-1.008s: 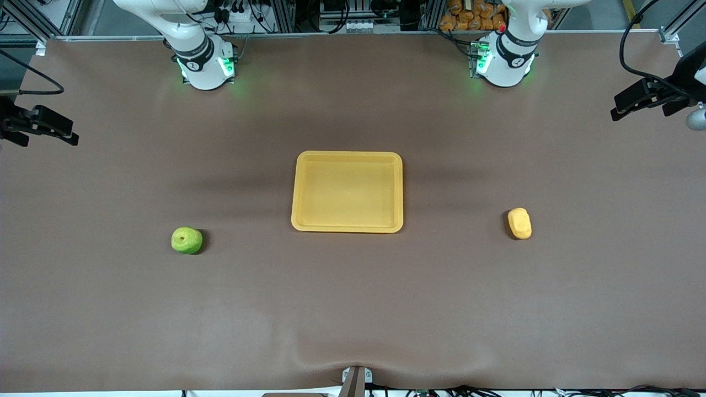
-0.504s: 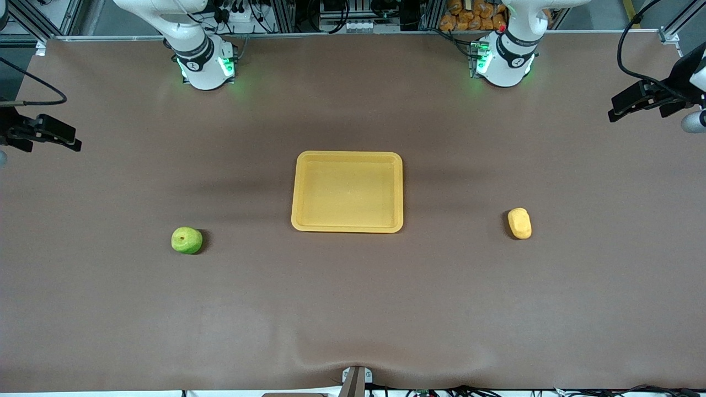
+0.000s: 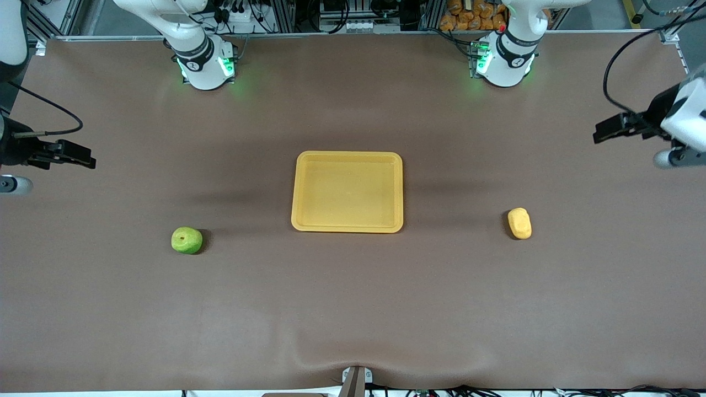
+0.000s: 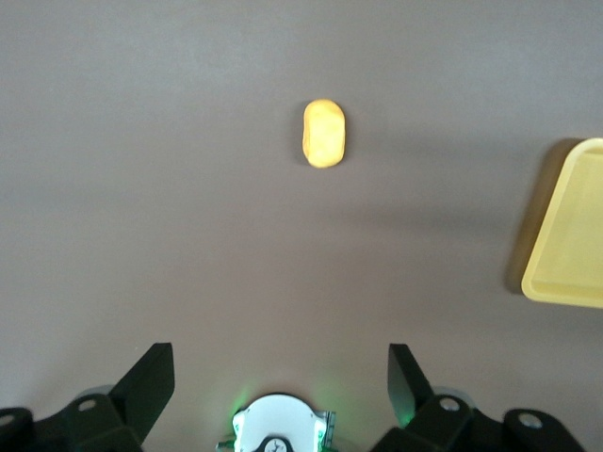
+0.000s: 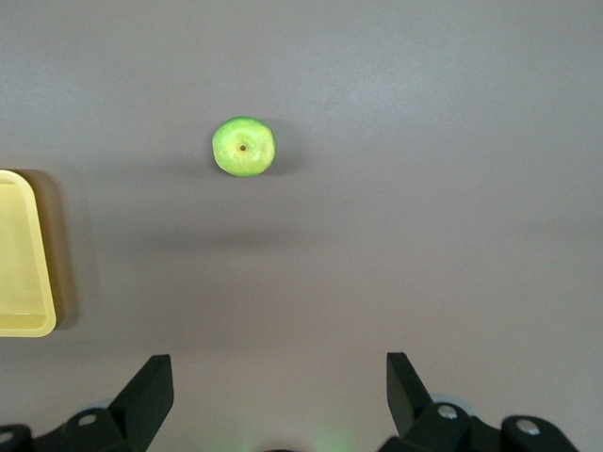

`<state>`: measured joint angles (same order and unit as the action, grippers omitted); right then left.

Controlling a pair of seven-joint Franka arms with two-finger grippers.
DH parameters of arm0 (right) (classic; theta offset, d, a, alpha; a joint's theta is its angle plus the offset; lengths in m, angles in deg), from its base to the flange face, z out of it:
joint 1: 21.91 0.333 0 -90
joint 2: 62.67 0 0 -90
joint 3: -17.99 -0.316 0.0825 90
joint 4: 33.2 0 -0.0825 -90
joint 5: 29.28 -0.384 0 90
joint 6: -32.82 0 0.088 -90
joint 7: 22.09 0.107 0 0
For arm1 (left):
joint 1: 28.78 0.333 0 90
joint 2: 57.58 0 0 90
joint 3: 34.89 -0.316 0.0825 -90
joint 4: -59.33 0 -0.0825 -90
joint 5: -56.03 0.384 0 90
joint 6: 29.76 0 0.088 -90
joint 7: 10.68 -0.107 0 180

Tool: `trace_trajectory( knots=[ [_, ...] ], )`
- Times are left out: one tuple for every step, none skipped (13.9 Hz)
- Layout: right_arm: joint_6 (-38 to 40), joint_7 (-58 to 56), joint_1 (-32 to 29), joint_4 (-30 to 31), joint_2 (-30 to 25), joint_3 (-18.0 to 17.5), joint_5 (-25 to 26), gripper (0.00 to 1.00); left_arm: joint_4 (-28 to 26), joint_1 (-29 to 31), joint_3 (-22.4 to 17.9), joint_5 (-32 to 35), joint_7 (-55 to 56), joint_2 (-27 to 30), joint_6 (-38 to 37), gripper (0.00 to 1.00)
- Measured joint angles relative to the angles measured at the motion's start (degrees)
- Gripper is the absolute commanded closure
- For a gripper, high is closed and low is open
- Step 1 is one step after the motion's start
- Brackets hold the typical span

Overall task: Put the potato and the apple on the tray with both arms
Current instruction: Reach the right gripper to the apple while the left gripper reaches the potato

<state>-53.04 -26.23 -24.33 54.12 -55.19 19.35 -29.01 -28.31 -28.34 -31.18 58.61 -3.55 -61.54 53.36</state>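
Potato and apple lay on the brown desk, each well apart from the yellow tray that sat between them at mid-desk. The potato lay toward the left arm's end of the desk, the apple toward the right arm's end and slightly nearer the front camera than the potato. The tray held nothing.

The left tool hung over the desk edge at its own end, its fingers spread wide and grasping nothing; its wrist view showed the potato lying free with the tray corner off to one side. The right tool hung likewise over the desk at its end, released and empty, with the apple resting stem dimple upward in its wrist view.

Handling, as judged from appearance: both items looked small, light and rigid enough to bear a firm pinch. The potato's slightly bumpy skin probably offered grip; it was best taken across its short axis, at mid-length. The apple's smooth round skin seemed likelier to slip or roll, so a hold across its widest girth, fingers level with its middle, appeared safest. Neither looked fragile, though a drop into the shallow tray might let the apple roll toward the rim.
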Motion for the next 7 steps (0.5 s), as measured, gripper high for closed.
trace_trajectory(
  knots=[
    [-0.8,0.0,0.03,0.0,0.6,-0.06,0.0,0.0,-0.37,-0.08,0.0,0.0,0.33,-0.92,1.13,0.0],
    [-1.64,0.0,0.06,-0.01,1.16,-0.11,0.0,0.0,-1.3,-0.3,0.01,0.0,0.65,-1.55,2.42,0.0],
    [-2.07,0.0,0.07,-0.02,1.6,-0.14,0.0,0.0,-2.74,-0.6,0.02,0.0,0.82,-1.87,3.79,0.0],
    [-2.3,0.0,0.07,-0.03,2.09,-0.14,0.0,0.0,-4.41,-0.88,0.08,0.0,0.88,-2.0,5.29,0.0],
    [-2.57,0.0,0.07,-0.03,2.73,-0.14,0.0,0.0,-6.24,-1.08,0.21,0.0,0.9,-2.08,7.06,0.0],
    [-3.11,0.0,0.07,-0.03,3.48,-0.14,0.0,0.0,-8.19,-1.17,0.39,0.0,0.93,-2.11,9.11,0.0],
    [-3.92,0.0,0.07,-0.03,4.31,-0.14,0.0,0.0,-10.09,-1.2,0.49,0.0,0.95,-2.14,11.23,0.0]
  ],
)
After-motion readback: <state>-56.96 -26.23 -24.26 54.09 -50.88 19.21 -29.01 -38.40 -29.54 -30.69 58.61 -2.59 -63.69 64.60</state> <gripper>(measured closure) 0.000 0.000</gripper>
